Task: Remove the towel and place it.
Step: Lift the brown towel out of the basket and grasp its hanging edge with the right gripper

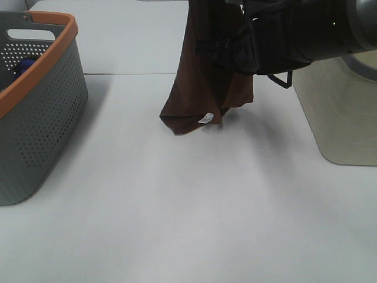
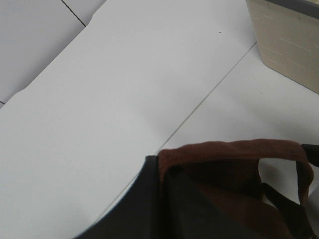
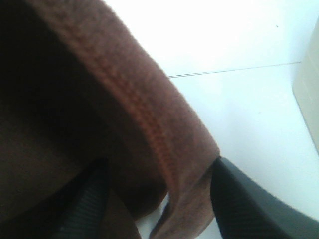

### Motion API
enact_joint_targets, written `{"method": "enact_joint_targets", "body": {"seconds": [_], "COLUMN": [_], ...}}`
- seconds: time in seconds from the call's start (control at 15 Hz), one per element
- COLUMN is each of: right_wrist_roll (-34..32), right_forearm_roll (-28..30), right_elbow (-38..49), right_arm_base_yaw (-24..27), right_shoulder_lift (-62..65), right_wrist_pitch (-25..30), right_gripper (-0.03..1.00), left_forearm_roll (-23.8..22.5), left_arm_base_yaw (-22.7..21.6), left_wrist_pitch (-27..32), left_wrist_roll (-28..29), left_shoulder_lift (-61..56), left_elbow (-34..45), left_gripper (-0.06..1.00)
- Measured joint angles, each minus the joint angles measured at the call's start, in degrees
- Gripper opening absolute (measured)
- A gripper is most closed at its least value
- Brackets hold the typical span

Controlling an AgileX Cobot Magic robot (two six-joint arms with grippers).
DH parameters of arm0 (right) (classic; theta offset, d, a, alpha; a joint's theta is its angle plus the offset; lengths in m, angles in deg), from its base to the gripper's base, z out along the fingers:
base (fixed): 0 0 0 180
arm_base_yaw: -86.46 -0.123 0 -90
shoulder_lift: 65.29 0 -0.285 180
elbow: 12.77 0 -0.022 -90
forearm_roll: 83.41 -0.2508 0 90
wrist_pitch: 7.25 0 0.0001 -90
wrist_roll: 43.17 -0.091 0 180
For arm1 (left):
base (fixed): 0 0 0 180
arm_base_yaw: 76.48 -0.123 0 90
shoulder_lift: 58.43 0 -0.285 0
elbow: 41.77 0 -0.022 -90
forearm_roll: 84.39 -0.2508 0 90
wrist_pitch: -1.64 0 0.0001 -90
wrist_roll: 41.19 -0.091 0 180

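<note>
1. The dark brown plush towel (image 1: 200, 88) hangs in a long fold from above the exterior view. Its lowest corner, beside the small light tag (image 1: 205, 119), touches the white table (image 1: 177, 206).
2. It hangs well apart from the grey perforated plastic basket with the orange rim (image 1: 41, 112), over bare table.
3. The left gripper (image 2: 167, 199) is clenched, and brown cloth bunches around it, so I judge that it carries the towel.
4. The right gripper (image 3: 164, 209) reaches in from the side away from the grey basket. Its jaws stand apart with the stitched hem between them, gripping nothing.
5. The beige box-like container (image 1: 341, 118) sits farther from the grey basket than the towel does.
6. Risks:
   - The right jaws may catch only the thin hem, which would slip out of them.
   - If the left grip lets go first, the towel would drop in a heap.
   - The trailing corner could drag and bunch.
   - The two grippers work close together and could knock each other.
</note>
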Motion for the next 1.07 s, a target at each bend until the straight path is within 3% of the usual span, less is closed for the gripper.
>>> {"method": "enact_joint_targets", "body": {"seconds": [0.47, 0.73, 1.07], "right_wrist_roll": [12.95, 11.69, 9.57], "right_forearm_roll": [-0.17, -0.34, -0.40], "right_elbow": [0.00, 0.97, 0.97], "right_arm_base_yaw": [0.00, 0.00, 0.00], "right_shoulder_lift": [0.00, 0.57, -4.24], "right_wrist_pitch": [-3.55, -1.95, -0.23], "right_gripper": [0.60, 0.60, 0.60], "left_forearm_roll": [0.80, 4.18, 5.50], "left_arm_base_yaw": [-0.29, -3.27, -3.55], "left_wrist_pitch": [0.00, 0.06, 0.92], "left_wrist_roll": [-0.23, -0.46, -0.86], "left_shoulder_lift": [0.00, 0.00, 0.86], "left_elbow": [0.00, 0.00, -0.06], "left_gripper": [0.00, 0.00, 0.00]}}
